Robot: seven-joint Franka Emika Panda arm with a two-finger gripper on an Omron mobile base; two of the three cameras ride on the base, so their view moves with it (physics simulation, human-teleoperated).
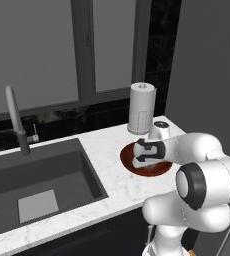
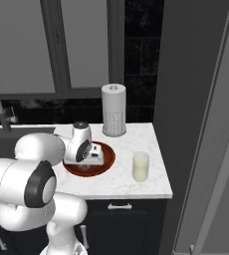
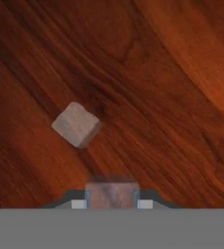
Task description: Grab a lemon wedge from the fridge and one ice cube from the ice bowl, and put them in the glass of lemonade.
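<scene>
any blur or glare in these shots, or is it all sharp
Hand view: soft close up; the loose ice cube has fuzzy edges and a faint shadow, the one at the hand is blurrier still, and the ice bowl grain smears. Left base view: even, flat light, no glare. Right base view: crisp, with the glass of lemonade clear.
</scene>
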